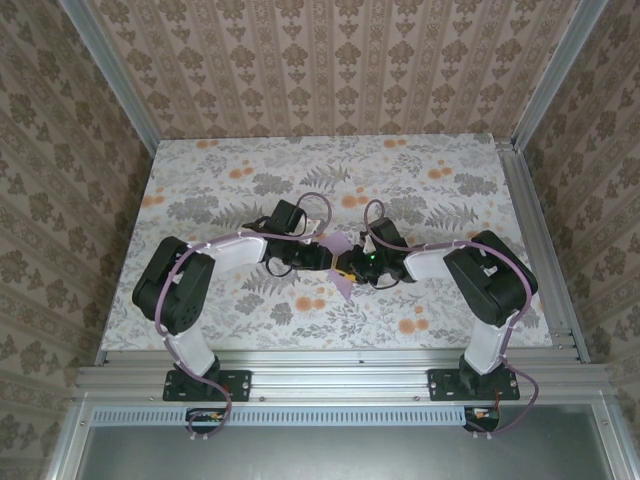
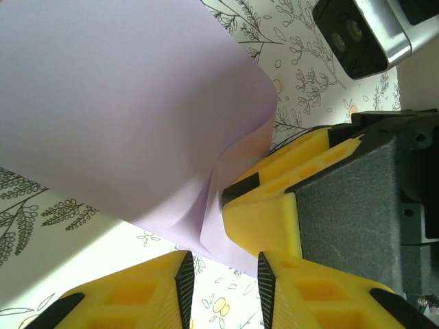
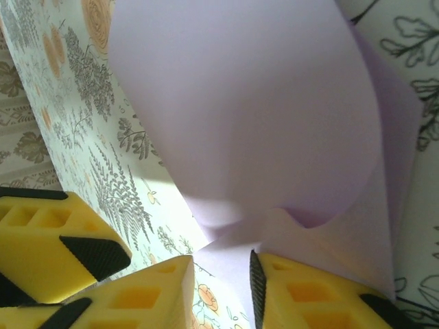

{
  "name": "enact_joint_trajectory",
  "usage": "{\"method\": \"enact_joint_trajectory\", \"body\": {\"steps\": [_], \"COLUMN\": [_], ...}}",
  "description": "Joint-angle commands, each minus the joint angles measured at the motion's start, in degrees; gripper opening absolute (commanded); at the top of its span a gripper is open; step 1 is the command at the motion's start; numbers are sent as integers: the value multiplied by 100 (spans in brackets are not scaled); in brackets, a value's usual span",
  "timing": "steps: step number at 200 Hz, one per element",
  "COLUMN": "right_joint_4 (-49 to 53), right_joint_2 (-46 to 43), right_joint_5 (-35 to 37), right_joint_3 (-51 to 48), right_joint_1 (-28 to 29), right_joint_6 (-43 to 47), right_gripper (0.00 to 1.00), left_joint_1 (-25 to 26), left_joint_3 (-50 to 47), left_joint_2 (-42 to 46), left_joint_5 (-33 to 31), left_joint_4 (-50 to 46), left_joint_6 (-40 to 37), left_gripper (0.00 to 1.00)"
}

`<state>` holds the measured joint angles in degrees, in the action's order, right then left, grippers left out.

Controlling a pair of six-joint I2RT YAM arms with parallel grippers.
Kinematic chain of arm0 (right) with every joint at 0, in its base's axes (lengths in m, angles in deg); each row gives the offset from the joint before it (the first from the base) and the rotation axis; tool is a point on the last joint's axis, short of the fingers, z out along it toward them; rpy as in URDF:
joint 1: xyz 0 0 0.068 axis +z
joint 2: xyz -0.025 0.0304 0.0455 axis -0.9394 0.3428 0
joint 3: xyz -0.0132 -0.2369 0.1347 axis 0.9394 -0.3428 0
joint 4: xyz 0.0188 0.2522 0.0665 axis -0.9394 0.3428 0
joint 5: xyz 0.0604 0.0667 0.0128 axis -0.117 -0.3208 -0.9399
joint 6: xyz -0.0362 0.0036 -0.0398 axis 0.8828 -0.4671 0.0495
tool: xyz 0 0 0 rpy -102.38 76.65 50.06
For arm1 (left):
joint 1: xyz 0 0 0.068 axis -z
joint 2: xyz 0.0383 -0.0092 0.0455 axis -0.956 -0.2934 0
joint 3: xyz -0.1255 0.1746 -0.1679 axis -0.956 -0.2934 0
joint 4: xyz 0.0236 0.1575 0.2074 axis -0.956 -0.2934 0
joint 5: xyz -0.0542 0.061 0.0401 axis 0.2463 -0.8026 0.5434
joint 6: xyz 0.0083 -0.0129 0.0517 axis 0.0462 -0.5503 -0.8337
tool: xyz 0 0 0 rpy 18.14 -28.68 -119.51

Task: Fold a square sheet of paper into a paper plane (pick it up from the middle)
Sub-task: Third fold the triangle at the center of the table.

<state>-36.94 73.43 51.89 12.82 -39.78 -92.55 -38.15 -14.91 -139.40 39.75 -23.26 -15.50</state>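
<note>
Sheet [image 1: 343, 287] is at mid-counter between the two hands, lavender and curled up into a loose roll, not flat. One corner pokes toward the back and one toward the near edge. No plane shape so far, only a soft bend with no sharp crease.

Left hand [image 2: 223, 273]: fingers a little apart, with cloth visible through the gap. The sheet's lower edge dips toward the gap and looks unpinched.

Right hand [image 3: 221, 266]: fingers also a little apart. The sheet fills the upper part of the gap and touches the pad on one side. Can't tell if it is actually pinched.

The hands face each other nearly tip to tip, and the right hand's fingers [image 2: 274, 175] sit just beside the sheet's fold in the left wrist view.

From above, both wrists and hands cover the sheet's middle, so just its corners are seen. Up close, the curl hides much of the counter behind it.

Around it:
- Counter [image 1: 420, 180] has a floral cloth with grey leaves and orange blooms.
- Pale purple cables [image 1: 320, 203] loop over both wrists.
- The right wrist's camera [image 2: 357, 31], black and silver, sits above the sheet.
- Patterned walls [image 1: 330, 60] stand on three sides.
- A metal rail [image 1: 340, 372] along the near edge carries the arm bases.
</note>
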Motion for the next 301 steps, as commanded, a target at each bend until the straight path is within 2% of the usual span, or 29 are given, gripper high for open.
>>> {"method": "enact_joint_trajectory", "body": {"steps": [1, 62, 130, 301], "right_joint_4": [463, 531, 540, 319], "right_joint_2": [228, 171, 206, 306], "right_joint_5": [271, 212, 150, -23], "right_joint_3": [-250, -305, -285, -320], "right_joint_1": [50, 50, 51, 68], "right_joint_6": [31, 160, 251, 255], "right_gripper": [25, 9, 0, 0], "left_joint_1": [2, 98, 221, 499], "left_joint_3": [-4, 104, 333, 838], "left_joint_2": [42, -221, -482, -1064], "left_joint_5": [38, 84, -42, -1100], "left_joint_4": [-57, -19, -248, -1164], "left_joint_6": [-2, -10, -164, -746], "left_gripper": [32, 29, 29, 19]}}
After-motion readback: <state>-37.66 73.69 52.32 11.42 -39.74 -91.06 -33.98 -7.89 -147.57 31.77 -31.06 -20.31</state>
